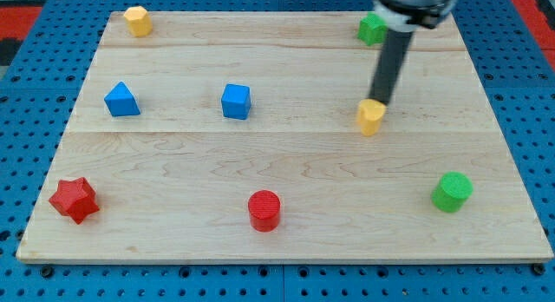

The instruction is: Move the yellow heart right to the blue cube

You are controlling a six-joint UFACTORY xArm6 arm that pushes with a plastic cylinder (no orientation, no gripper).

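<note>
Right at my tip [379,104], touching its lower-left side, sits the yellow heart [370,116], on the wooden surface [286,163] approx mid-height, right of centre. No gripper on this rig, just the dark rod, so nothing to spread or pinch; rod leans up toward the view's top right.

Blue cube [235,101] is well to the view's left of tip, roughly level w/ it, clear gap between cube and heart. Blue triangular block [121,100] farther left again on the same row. Green star-ish block [372,29] above tip, partly behind the rod. Yellow block [136,20], shape unclear, far top left. Below tip: green cylinder [452,191] to lower right, red cylinder [264,210] lower left, red star [73,200] far lower left.
</note>
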